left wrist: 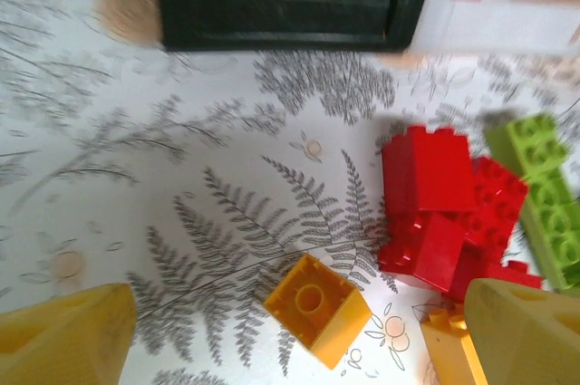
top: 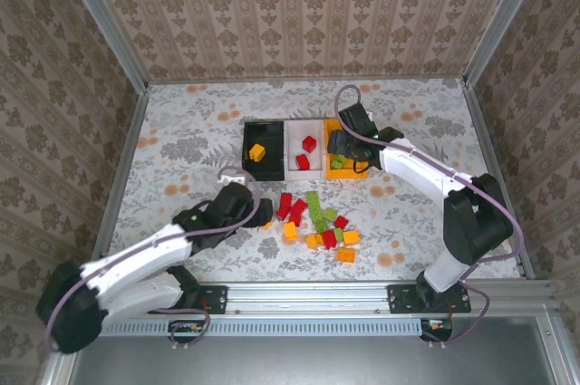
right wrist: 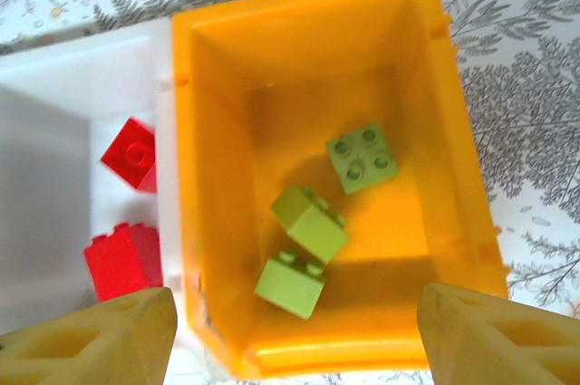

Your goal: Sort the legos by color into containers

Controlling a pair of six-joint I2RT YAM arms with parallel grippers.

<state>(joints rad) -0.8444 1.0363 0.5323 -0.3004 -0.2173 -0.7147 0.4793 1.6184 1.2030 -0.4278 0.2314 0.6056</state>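
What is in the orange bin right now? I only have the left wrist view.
Observer: Three light green bricks lie in the orange bin.
Operator: And inside the black bin?
Observer: A single orange brick.
Operator: Where is the right gripper?
Observer: It hangs above the orange bin, jaws open, nothing between them.
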